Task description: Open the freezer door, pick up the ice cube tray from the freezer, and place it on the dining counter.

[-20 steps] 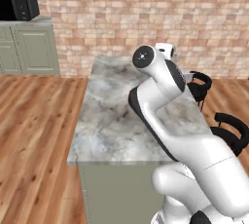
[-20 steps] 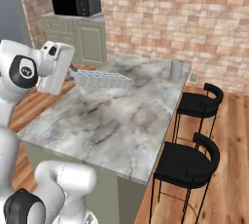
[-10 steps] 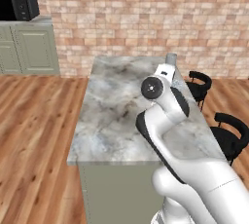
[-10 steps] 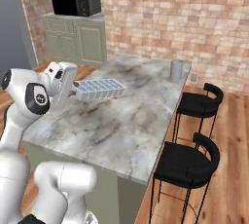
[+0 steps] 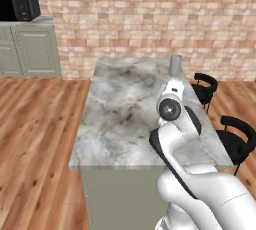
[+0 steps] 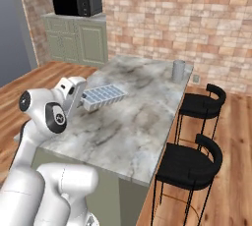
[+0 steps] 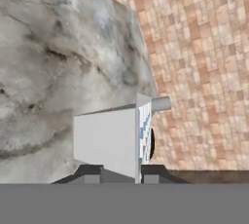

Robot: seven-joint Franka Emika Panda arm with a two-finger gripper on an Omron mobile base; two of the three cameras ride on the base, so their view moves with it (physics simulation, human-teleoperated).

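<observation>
The arm bends low over the bench (image 6: 147,122), its gripper (image 6: 81,103) reaching level across the near end. Its jaws pinch one tray (image 6: 103,96) by its end, held flat just above the marble. One cup (image 6: 178,70) and two stools (image 6: 189,168) stand by.

Even, diffuse light fills the rendered kitchen with no visible source, and no hard shadows fall across the grey-white veined marble island top (image 6: 147,117) or the warm wooden plank floor (image 5: 35,124). There is no glare. The hand view is soft and blocky, the red-tan brick wall (image 7: 204,62) smeared and the marble veins blurred.
</observation>
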